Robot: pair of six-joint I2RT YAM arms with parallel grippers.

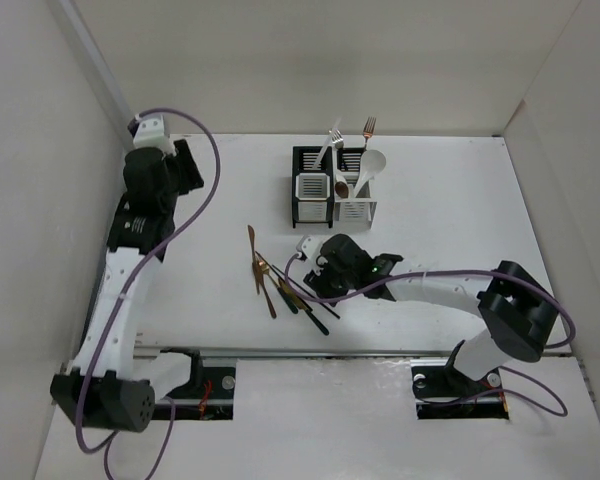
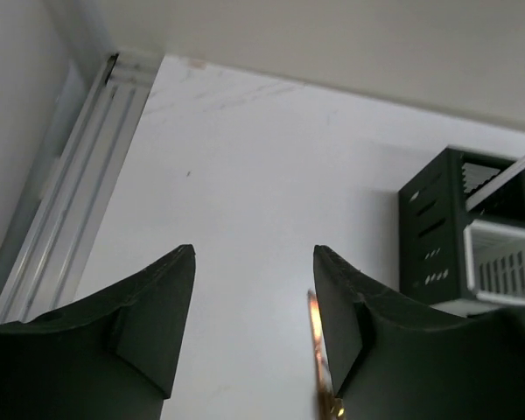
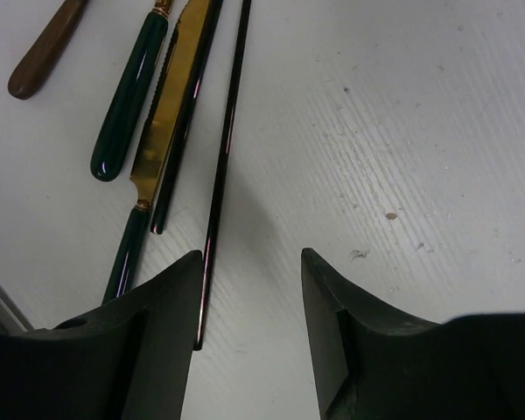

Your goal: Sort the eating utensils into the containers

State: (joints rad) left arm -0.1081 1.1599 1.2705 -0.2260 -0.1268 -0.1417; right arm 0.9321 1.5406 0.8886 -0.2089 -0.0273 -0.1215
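A metal rail (image 1: 330,353) runs along the near edge of the white table (image 1: 460,220). Just beyond it the right gripper (image 3: 251,254) hangs low over the tabletop, its fingers moderately apart with only bare surface between them. It holds nothing.

A black chopstick (image 3: 225,140) lies just beside its left finger. A second black stick, a gold-bladed knife (image 3: 171,105) with a green handle, another green handle (image 3: 127,101) and a brown handle (image 3: 44,48) lie close together beyond that. From above, this loose cutlery (image 1: 280,285) fans out at mid-table, left of the right gripper (image 1: 318,283). To the right the table is open up to the side wall.

Farther back stand the two joined containers, one white in a black frame (image 1: 313,186) and one grey (image 1: 354,208). They hold a white spoon (image 1: 371,164), a silver fork (image 1: 332,140), a copper fork (image 1: 368,127) and a brown spoon (image 1: 341,187).

At the far left, near the white side wall (image 1: 30,200), the left gripper (image 1: 187,163) hovers with its fingers (image 2: 171,297) spread and empty. A wide bare stretch of table separates it from the containers (image 2: 429,227). White walls close the back and both sides.
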